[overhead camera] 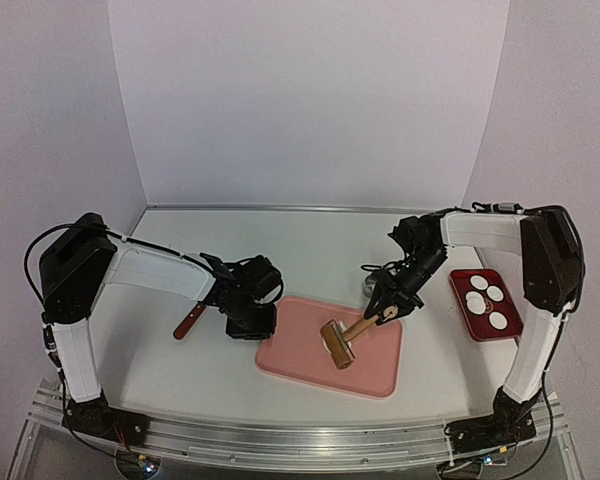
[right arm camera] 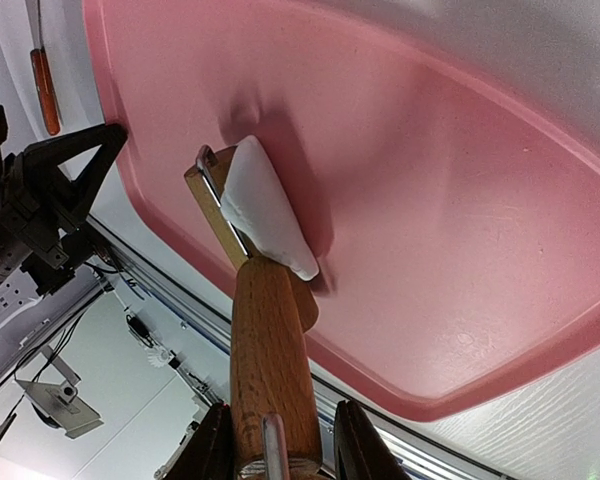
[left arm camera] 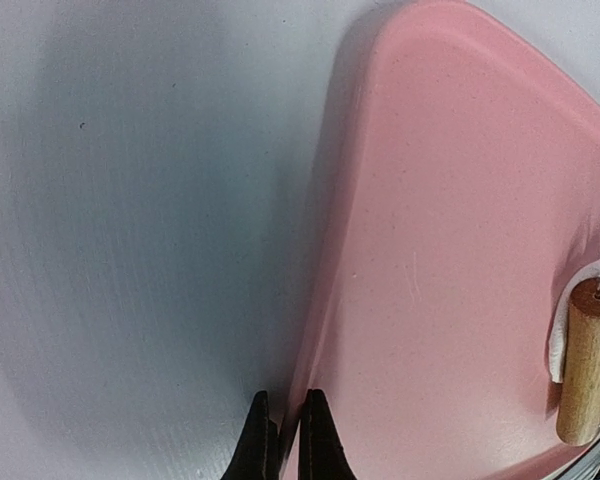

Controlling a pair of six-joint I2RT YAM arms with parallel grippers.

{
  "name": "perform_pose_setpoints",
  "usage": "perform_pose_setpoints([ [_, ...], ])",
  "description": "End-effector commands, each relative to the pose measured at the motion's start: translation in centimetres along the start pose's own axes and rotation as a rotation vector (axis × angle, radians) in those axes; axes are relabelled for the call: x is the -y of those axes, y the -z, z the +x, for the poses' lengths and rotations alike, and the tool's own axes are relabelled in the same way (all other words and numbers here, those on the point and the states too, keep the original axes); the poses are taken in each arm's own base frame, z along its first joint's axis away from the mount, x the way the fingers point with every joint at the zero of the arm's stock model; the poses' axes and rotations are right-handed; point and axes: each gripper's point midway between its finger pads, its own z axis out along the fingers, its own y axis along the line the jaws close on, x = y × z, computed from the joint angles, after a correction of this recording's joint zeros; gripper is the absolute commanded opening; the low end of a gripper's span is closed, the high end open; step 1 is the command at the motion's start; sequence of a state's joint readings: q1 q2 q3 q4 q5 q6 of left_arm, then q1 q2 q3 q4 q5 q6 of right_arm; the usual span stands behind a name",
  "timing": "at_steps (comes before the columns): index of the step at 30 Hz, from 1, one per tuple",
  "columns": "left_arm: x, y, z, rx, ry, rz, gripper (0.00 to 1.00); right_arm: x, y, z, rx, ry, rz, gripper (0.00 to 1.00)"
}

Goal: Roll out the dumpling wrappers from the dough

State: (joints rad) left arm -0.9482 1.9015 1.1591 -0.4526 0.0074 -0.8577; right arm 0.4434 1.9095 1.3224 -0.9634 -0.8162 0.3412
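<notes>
Against roller (left arm camera: 586, 360): thin wht dough (right arm camera: 265, 205)

Pink tray (overhead camera: 300, 365): reads as matt plastic, smooth, finely speckled; on it, roller (overhead camera: 338, 342): looks like pale wood in handle and barrel, lightly sheened, with a bright metal bracket; against that barrel, dough (right arm camera: 265, 205): white, soft, matt; around the pink tray, table (overhead camera: 180, 370): white, matt, faintly grained; right of it, red tray (overhead camera: 483, 330): looks like smooth plastic, holding dumpling wrappers (overhead camera: 494, 292), white and matt; left of it, tool (overhead camera: 189, 321): red-brown, wood-like handle; nearer than it, rail (overhead camera: 300, 440): brushed metal.
</notes>
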Motion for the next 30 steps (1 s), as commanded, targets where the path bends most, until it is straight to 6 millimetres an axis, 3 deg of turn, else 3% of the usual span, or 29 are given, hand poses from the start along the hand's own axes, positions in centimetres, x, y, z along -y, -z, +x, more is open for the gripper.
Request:
perform_pose_setpoints([
  [1, -0.52, -1.23, 1.6, -0.07, 0.026, -0.023, 0.0, 12.77, -1.52, -0.61, 0.033, -0.132, 0.599, 0.0],
  [30, 0.21, -1.57, 1.88, -0.075, 0.017, -0.009, 0.0, 12.96, -2.35, -0.34, 0.008, -0.118, 0.627, 0.0],
])
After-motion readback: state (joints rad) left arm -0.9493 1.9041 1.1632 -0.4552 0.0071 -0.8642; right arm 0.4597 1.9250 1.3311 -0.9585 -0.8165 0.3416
